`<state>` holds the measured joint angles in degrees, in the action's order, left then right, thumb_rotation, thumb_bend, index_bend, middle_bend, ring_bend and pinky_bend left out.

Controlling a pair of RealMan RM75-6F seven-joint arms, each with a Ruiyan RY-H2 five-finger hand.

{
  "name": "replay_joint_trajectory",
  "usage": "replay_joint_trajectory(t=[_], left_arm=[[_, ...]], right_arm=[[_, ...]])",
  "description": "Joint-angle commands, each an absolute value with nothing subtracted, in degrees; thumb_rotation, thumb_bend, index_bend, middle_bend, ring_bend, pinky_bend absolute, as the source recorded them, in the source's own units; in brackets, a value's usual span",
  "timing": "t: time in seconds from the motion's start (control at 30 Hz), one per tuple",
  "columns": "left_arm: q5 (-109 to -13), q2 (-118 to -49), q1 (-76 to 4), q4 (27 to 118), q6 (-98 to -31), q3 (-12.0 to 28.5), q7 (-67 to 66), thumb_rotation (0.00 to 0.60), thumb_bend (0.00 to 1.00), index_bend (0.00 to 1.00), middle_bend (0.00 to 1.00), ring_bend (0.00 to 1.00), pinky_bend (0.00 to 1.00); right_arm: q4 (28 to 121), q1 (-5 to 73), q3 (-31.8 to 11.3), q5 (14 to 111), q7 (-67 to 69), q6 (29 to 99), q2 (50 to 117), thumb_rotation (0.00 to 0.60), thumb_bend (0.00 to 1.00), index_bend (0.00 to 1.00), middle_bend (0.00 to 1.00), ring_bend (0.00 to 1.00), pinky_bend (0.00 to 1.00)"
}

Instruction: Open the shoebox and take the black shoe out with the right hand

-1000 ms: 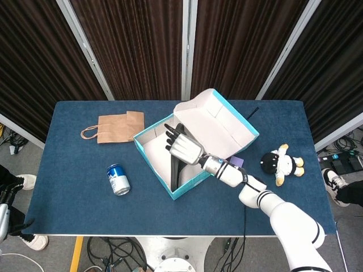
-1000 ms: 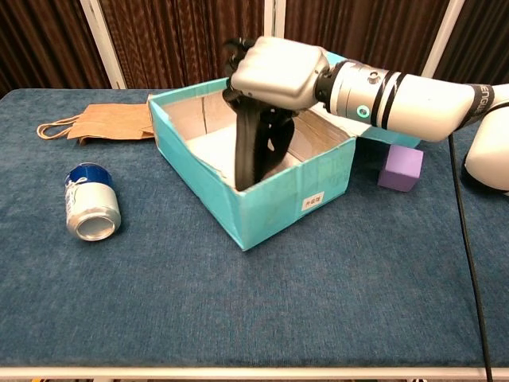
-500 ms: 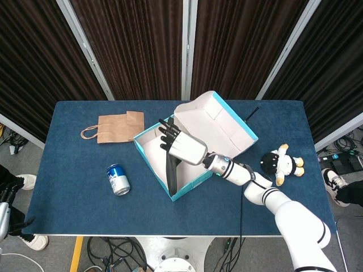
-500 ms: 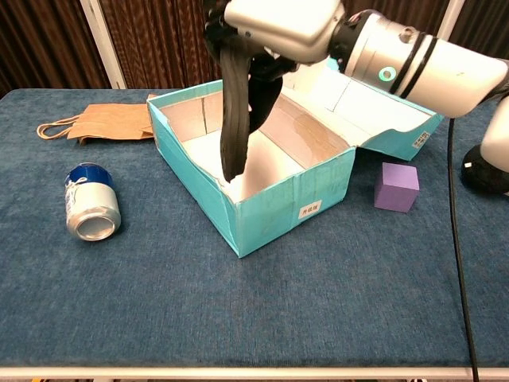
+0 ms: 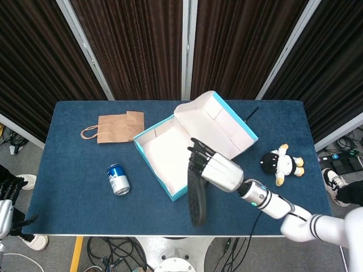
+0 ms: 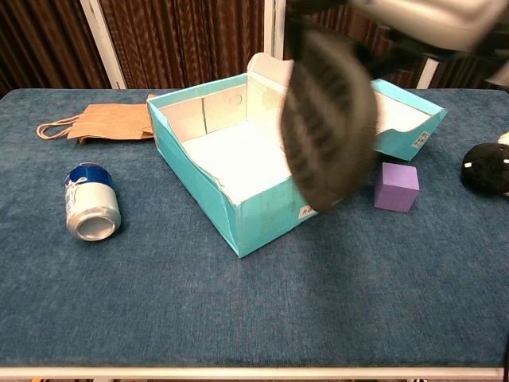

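The teal shoebox [image 5: 148, 148] [image 6: 262, 211] stands open at mid-table, its white inside bare and its lid [image 5: 222, 123] [image 6: 409, 131] folded back to the right. My right hand [image 5: 218, 170] [image 6: 425, 14] grips the black shoe [image 5: 196, 197] [image 6: 328, 119] in the air, out of the box, in front of its near right corner. The chest view shows the shoe's sole facing the camera. My left hand [image 5: 5, 207] hangs off the table's left edge, fingers apart and holding nothing.
A brown paper bag [image 5: 113, 126] [image 6: 103, 121] lies behind the box on the left. A blue can [image 5: 118, 179] [image 6: 91, 212] lies on its side at front left. A purple cube [image 6: 396, 187] and a black-and-white plush toy [image 5: 281, 164] [image 6: 487, 169] sit right of the box.
My right hand has lifted the black shoe up out of the box and carried it toward the table's front edge. The box now shows only its white floor.
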<state>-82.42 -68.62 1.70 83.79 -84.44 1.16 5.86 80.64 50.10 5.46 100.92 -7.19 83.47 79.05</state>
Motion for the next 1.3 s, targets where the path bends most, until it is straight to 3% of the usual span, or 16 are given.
replay_joint_trajectory(t=[0.03,0.27,0.5,0.57,0.63,0.73,0.8,0.9,1.07,1.3], left_arm=[[-82.51,-68.55,1.67,83.86,-84.57,1.19,5.8,0.6,0.0,0.17,0.09,0.01,0.05],[-82.89,-68.57,1.57,84.15,-84.59,0.96,5.76,0.6,0.0,0.17,0.09,0.01,0.05],[-82.97,-68.44,1.59,84.56,-84.78,0.89,5.95,0.6,0.0,0.17,0.09,0.01,0.05],[-82.7,-68.42,1.75,84.51,-84.74,0.81,5.96,0.6,0.0,0.17,0.09,0.01,0.05],[-82.5,-68.46,1.84,84.44,-84.61,0.72,5.92,0.6,0.0,0.17,0.09,0.01,0.05],[-82.46,-68.57,1.95,84.26,-84.53,0.56,6.19,0.6,0.0,0.17,0.09,0.01,0.05],[-82.53,-68.61,1.99,84.13,-84.6,0.52,6.31,0.6,0.0,0.17,0.09,0.01,0.05],[-82.56,-68.7,2.06,83.94,-84.81,0.57,6.45,0.6,0.0,0.17,0.09,0.01,0.05],[-82.48,-68.8,2.17,83.61,-84.84,0.52,6.68,0.6,0.0,0.17,0.09,0.01,0.05],[-82.66,-69.0,2.11,83.28,-84.91,0.56,6.96,0.6,0.0,0.17,0.09,0.01,0.05]], right_arm=[[90.09,42.49,10.56,101.6,-13.65,84.21,70.86,0.6,0.52,0.7,0.43,0.14,0.0],[91.79,37.34,12.73,101.74,-16.63,82.23,69.02,0.6,0.52,0.66,0.4,0.11,0.0],[85.46,37.2,10.25,101.14,-19.14,75.82,75.05,0.6,0.52,0.57,0.33,0.06,0.0],[83.91,37.31,9.62,100.82,-19.48,73.88,76.93,0.6,0.5,0.49,0.27,0.02,0.0],[82.49,37.13,8.94,100.16,-21.02,72.19,78.62,0.6,0.42,0.34,0.17,0.0,0.0],[80.1,36.67,7.72,99.6,-23.63,71.06,81.34,0.6,0.22,0.11,0.03,0.0,0.0],[78.64,36.33,6.89,99.18,-25.23,70.73,82.86,0.6,0.1,0.02,0.0,0.0,0.0],[77.13,35.81,5.24,98.12,-27.51,70.39,84.69,0.6,0.01,0.0,0.0,0.0,0.0],[78.92,34.96,4.26,96.61,-29.59,69.45,84.01,0.6,0.0,0.0,0.0,0.0,0.0],[85.16,32.32,4.43,95.85,-29.46,71.28,77.9,0.6,0.0,0.0,0.0,0.0,0.0]])
